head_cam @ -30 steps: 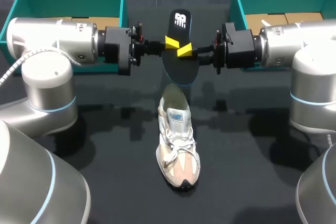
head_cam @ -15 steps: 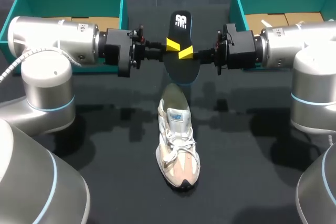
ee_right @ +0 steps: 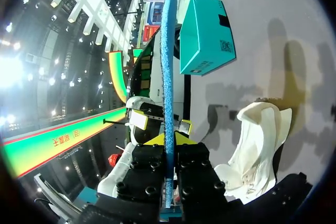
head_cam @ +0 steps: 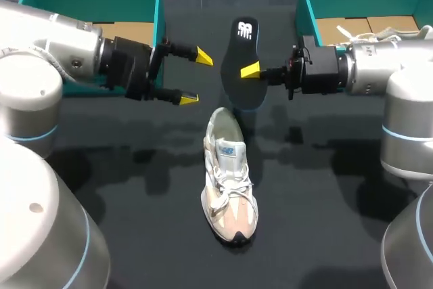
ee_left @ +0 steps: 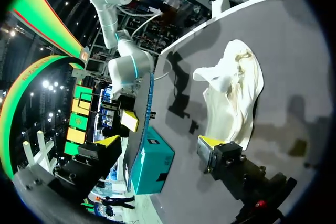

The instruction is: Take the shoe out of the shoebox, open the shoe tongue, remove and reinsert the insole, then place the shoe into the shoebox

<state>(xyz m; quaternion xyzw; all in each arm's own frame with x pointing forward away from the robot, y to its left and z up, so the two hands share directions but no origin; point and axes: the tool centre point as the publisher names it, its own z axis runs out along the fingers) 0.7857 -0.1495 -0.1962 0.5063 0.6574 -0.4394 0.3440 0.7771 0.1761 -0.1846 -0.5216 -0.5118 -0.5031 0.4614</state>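
Two teal shoeboxes (head_cam: 160, 11) sit on our black counter (head_cam: 135, 221). Our right hand (head_cam: 247, 72) clamps the white-logoed insole (head_cam: 243, 49) beyond the shoe (head_cam: 229, 187); our left hand (head_cam: 195, 78) stands spread apart.

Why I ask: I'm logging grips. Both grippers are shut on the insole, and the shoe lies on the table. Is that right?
Not quite. Only the right gripper is shut on the insole. The left gripper is open and apart from it, as the head view shows. The shoe does lie on the table.
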